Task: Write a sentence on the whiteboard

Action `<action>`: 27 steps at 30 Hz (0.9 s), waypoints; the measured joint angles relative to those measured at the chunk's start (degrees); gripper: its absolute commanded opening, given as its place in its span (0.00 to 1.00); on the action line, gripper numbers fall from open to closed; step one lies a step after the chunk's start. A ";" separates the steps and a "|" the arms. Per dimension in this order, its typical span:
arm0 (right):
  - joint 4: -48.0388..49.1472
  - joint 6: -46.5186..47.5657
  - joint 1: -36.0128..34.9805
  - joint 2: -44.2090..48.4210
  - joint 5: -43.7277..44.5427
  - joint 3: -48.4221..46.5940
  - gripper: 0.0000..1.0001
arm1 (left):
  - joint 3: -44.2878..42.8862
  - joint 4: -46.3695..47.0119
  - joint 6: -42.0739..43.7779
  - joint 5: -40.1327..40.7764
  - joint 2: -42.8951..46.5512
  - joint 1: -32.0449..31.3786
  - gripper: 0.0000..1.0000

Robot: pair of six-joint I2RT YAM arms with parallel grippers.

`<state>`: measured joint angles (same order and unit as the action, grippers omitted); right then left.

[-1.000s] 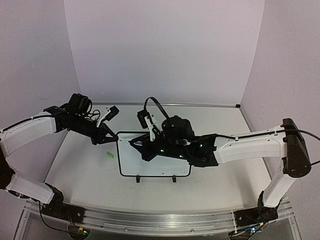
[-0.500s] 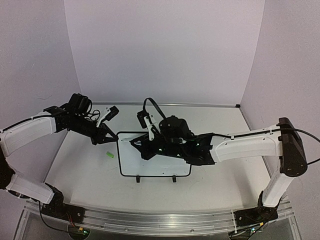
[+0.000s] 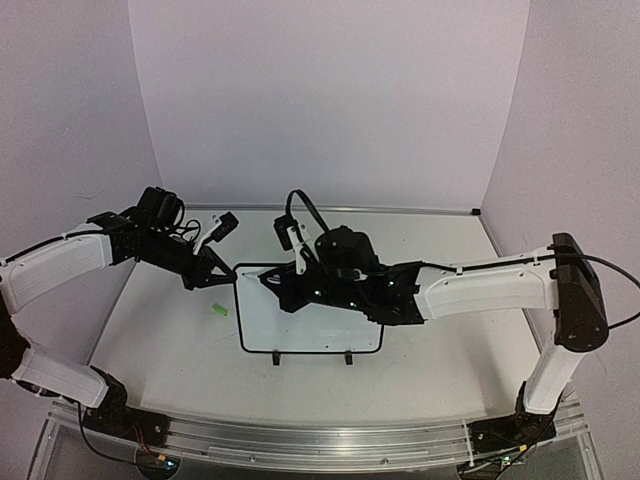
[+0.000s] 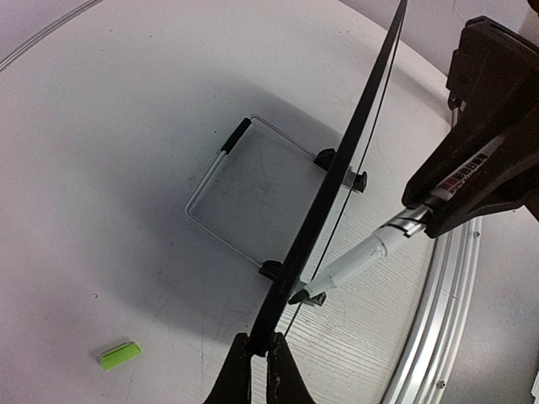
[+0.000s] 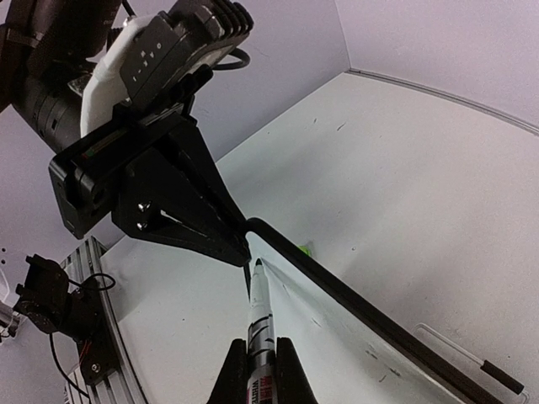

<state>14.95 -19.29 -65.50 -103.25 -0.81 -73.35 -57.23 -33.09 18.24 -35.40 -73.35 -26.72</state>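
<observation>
The whiteboard (image 3: pixel 330 325) lies in the middle, its two black feet on the near edge. My left gripper (image 3: pixel 225 277) is shut on the black border at its far left corner; the left wrist view shows its fingers (image 4: pixel 238 372) pinching that border (image 4: pixel 324 198). My right gripper (image 3: pixel 290 297) is shut on a white marker (image 5: pixel 259 324). The marker's green tip (image 4: pixel 300 295) sits at the board surface by that corner, close to the left fingers (image 5: pixel 181 223). No green sentence shows on the visible board surface (image 5: pixel 354 362).
A small green marker cap (image 3: pixel 219 311) lies on the table left of the board, and shows in the left wrist view (image 4: pixel 118 354). A thin wire frame with black clips (image 4: pixel 253 198) sits behind the board. The metal rail (image 3: pixel 320 440) runs along the near table edge.
My right arm has moved left across the board, bringing the marker tip toward the far left corner. The left arm and the board have not moved.
</observation>
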 measured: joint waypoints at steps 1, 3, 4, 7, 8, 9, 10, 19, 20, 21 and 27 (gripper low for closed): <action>0.01 -0.09 0.03 -0.05 0.08 -0.08 0.00 | 0.00 0.01 0.00 0.06 0.01 -0.03 0.00; 0.01 -0.30 0.04 -0.10 0.37 -0.17 0.00 | 0.00 0.03 -0.02 0.14 -0.01 -0.03 0.00; 0.01 -0.35 0.10 -0.10 0.54 -0.17 0.00 | 0.00 0.03 -0.02 0.16 -0.01 -0.03 0.00; -0.01 -0.52 0.11 -0.14 1.13 -0.17 0.00 | 0.00 0.04 -0.02 0.26 -0.01 -0.03 0.00; -0.02 -0.56 0.11 -0.14 1.21 -0.17 0.00 | 0.00 0.06 0.00 0.34 -0.01 -0.04 0.00; -0.04 -0.58 0.11 -0.15 1.25 -0.17 0.00 | 0.00 0.07 -0.01 0.46 -0.01 -0.08 0.00; -0.05 -0.63 0.11 -0.16 1.29 -0.17 0.00 | 0.00 0.08 -0.02 0.57 0.00 -0.12 0.00; -0.14 -1.70 0.10 -0.67 0.87 -0.17 0.00 | 0.00 0.08 -0.02 0.70 -0.01 -0.14 0.00; -0.19 -1.83 0.09 -0.88 0.65 -0.16 0.00 | 0.00 0.08 -0.02 0.70 -0.01 -0.14 0.00; -0.33 -1.95 0.09 -1.10 0.38 -0.14 0.00 | 0.00 0.08 -0.02 0.71 0.00 -0.15 0.00; -1.29 -2.82 -0.03 -2.42 -1.27 0.11 0.00 | 0.00 0.09 -0.02 1.07 0.01 -0.24 0.00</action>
<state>13.66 -22.11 -65.53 -105.68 -2.08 -73.24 -57.23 -33.01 18.22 -34.33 -73.34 -26.96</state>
